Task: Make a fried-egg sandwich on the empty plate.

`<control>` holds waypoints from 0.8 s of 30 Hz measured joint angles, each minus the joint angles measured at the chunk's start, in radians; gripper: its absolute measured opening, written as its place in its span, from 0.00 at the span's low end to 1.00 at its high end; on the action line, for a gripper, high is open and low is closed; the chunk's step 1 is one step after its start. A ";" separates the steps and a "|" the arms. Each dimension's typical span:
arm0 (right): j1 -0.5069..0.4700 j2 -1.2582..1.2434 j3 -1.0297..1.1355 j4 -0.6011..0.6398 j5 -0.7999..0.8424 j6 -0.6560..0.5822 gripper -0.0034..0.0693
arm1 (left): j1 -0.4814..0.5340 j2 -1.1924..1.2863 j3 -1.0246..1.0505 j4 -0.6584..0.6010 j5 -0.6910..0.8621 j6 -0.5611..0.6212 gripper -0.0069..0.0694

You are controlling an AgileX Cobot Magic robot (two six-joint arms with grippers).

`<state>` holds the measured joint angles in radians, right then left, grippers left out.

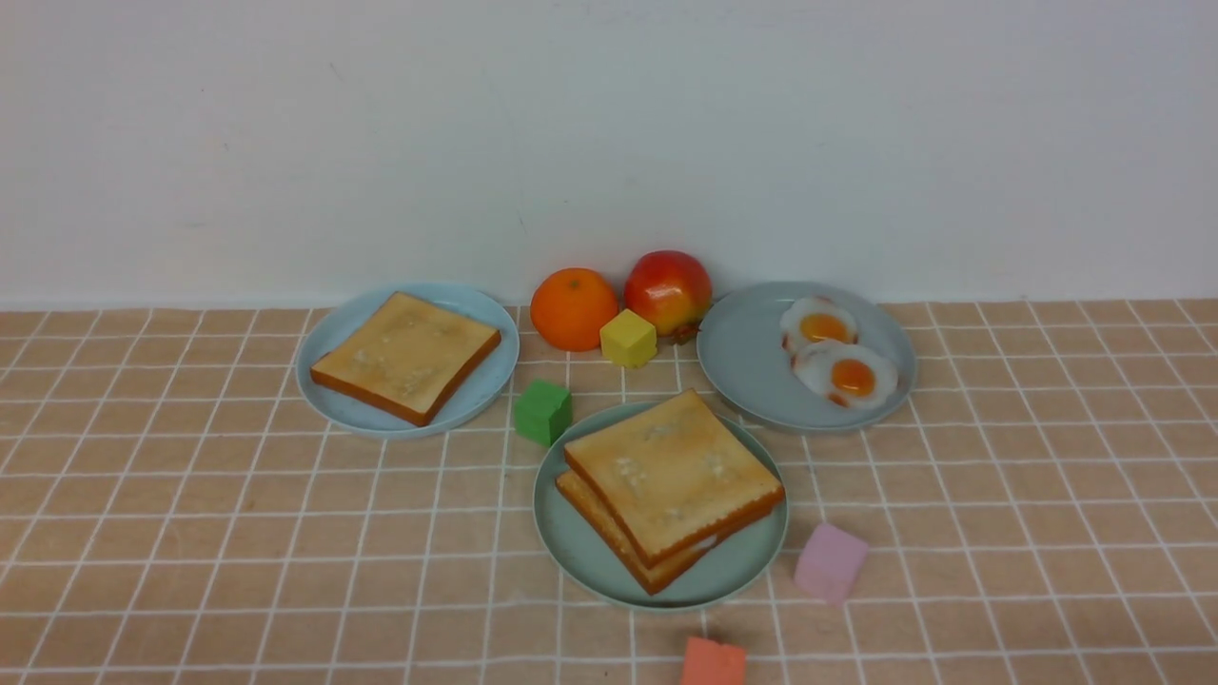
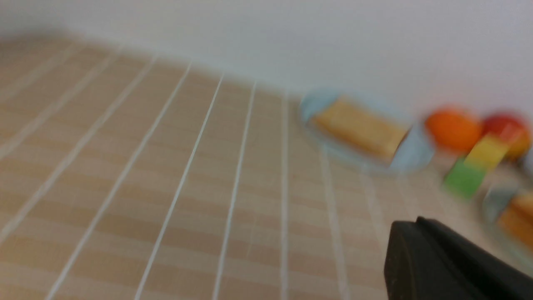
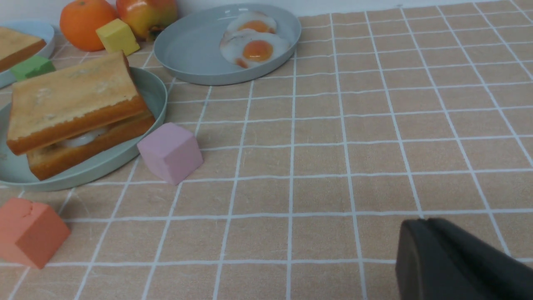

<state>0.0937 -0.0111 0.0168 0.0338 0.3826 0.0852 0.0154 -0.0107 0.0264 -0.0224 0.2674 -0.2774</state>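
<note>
Sandwich (image 1: 672, 487) stacked on green plate (image 1: 580, 547) near table's (image 1: 190, 533) front edge. Left gripper (image 2: 420, 250) closed, empty. Right gripper (image 3: 433, 254) closed.

A peach-tan cloth with a white grid pattern (image 1: 190, 533) covers the counter. Golden-brown toast sandwich with darker crusts (image 1: 672, 485) sits on a mint-green round plate (image 1: 580, 552). White fried eggs with orange yolks (image 1: 837, 362) lie on a grey-blue plate (image 1: 752, 371). Small blocks are green (image 1: 543, 412), yellow (image 1: 628, 339), pink (image 1: 830, 562) and coral (image 1: 714, 663).
</note>
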 joint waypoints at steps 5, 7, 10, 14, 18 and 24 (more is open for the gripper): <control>0.000 0.000 0.000 0.000 0.000 0.000 0.08 | -0.016 0.000 0.005 0.000 0.110 0.007 0.07; 0.000 0.000 0.000 0.000 0.000 0.000 0.08 | -0.021 0.000 0.005 0.000 0.111 0.009 0.07; 0.000 0.000 0.000 0.000 0.001 0.000 0.08 | -0.022 0.000 0.005 0.000 0.110 0.009 0.07; 0.000 0.000 0.000 0.000 0.001 0.000 0.09 | -0.024 0.000 0.005 0.000 0.110 0.009 0.07; 0.000 0.000 0.000 0.000 0.001 0.000 0.09 | -0.024 0.000 0.005 0.000 0.110 0.009 0.07; 0.000 0.000 0.000 0.000 0.001 0.000 0.10 | -0.024 0.000 0.005 0.000 0.110 0.009 0.07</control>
<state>0.0937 -0.0111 0.0164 0.0338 0.3833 0.0852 -0.0082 -0.0107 0.0315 -0.0224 0.3770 -0.2680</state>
